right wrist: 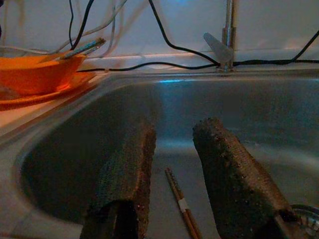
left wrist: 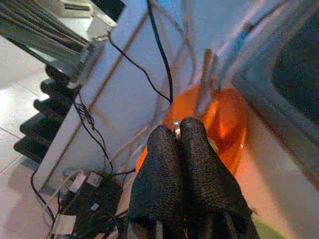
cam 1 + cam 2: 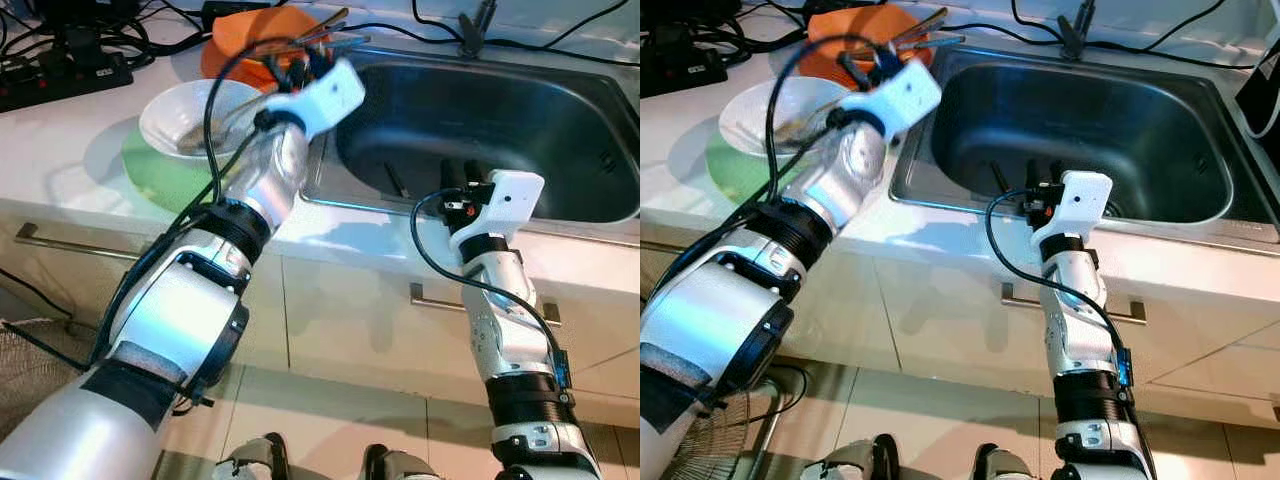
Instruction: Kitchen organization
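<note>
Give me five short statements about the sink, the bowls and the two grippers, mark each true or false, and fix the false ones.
1. A pair of chopsticks lies inside the sink. True.
2. The right gripper is shut. False: its fingers stand apart, open over the sink.
3. The orange bowl holds utensils. True.
4. The left gripper is open. False: its fingers are pressed together on a thin metal utensil above the orange bowl.
5. The white bowl sits in the sink. False: it rests on a green plate on the counter.
</note>
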